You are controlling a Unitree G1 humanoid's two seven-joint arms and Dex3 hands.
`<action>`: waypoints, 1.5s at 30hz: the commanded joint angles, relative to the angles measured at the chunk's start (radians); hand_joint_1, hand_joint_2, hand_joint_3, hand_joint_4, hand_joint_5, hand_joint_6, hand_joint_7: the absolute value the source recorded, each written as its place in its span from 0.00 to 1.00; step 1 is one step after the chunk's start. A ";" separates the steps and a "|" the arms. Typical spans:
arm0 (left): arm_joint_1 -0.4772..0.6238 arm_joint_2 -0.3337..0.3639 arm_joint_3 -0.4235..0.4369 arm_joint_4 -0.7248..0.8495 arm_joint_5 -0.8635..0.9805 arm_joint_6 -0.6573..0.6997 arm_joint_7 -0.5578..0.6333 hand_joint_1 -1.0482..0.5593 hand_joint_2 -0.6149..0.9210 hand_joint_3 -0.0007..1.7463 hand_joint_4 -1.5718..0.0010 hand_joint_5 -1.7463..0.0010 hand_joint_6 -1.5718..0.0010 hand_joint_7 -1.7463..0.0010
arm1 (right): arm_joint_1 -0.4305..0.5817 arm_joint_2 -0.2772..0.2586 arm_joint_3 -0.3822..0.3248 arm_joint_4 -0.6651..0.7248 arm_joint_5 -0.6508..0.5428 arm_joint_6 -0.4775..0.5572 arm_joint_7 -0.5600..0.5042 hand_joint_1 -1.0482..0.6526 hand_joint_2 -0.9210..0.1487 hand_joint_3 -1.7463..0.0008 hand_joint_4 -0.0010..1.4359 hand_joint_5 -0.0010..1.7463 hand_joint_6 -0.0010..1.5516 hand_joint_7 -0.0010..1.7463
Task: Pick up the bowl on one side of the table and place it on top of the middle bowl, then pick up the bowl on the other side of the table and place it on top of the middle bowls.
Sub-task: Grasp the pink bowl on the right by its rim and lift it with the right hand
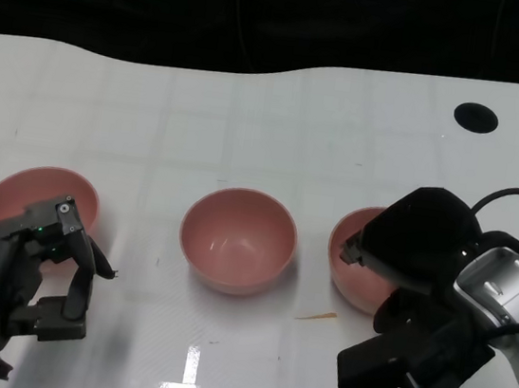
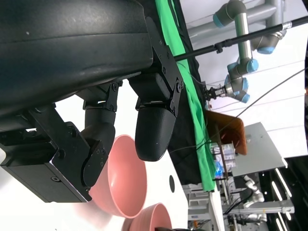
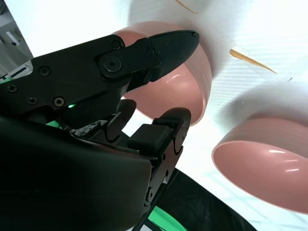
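Nothing is stacked yet: all three bowls sit apart on the desk (image 1: 269,119), the middle bowl (image 1: 237,239) bare, while the right hand (image 1: 417,272), fingers spread, closes around the right bowl (image 1: 351,259) and the left hand (image 1: 34,270) waits empty, fingers apart, beside the left bowl (image 1: 25,192).

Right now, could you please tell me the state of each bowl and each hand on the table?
Left bowl: upright on the table, empty, not stacked.
Middle bowl: upright, empty, nothing on it.
Right bowl: upright on the table, partly hidden by the right hand.
Left hand: beside the left bowl, fingers apart, holding nothing.
Right hand: over the right bowl's rim, grasp unclear.
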 commanded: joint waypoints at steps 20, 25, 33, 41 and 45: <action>0.005 0.012 0.005 -0.003 -0.028 -0.002 0.001 0.69 0.71 0.88 0.38 0.00 0.48 0.01 | -0.047 0.032 0.022 0.157 0.039 -0.054 -0.179 0.08 0.00 0.97 0.53 0.10 0.49 0.02; 0.014 0.011 0.004 -0.027 -0.025 0.026 0.008 0.68 0.70 0.86 0.39 0.00 0.49 0.01 | -0.050 0.033 0.022 0.180 0.059 -0.070 -0.192 0.11 0.00 0.95 0.54 0.09 0.50 0.02; 0.018 0.010 0.005 -0.039 -0.032 0.049 0.007 0.68 0.70 0.86 0.38 0.00 0.48 0.01 | -0.052 0.031 0.025 0.184 0.067 -0.073 -0.191 0.11 0.00 0.93 0.55 0.09 0.50 0.01; 0.018 0.017 0.008 -0.031 -0.016 0.032 0.012 0.69 0.71 0.85 0.39 0.00 0.48 0.01 | -0.051 0.040 0.037 0.238 0.066 -0.081 -0.256 0.16 0.00 0.94 0.60 0.10 0.55 0.03; 0.015 0.018 0.009 -0.024 -0.018 0.022 0.005 0.69 0.71 0.84 0.39 0.00 0.48 0.00 | -0.055 0.045 0.042 0.301 0.080 -0.107 -0.323 0.21 0.00 0.95 0.65 0.12 0.59 0.04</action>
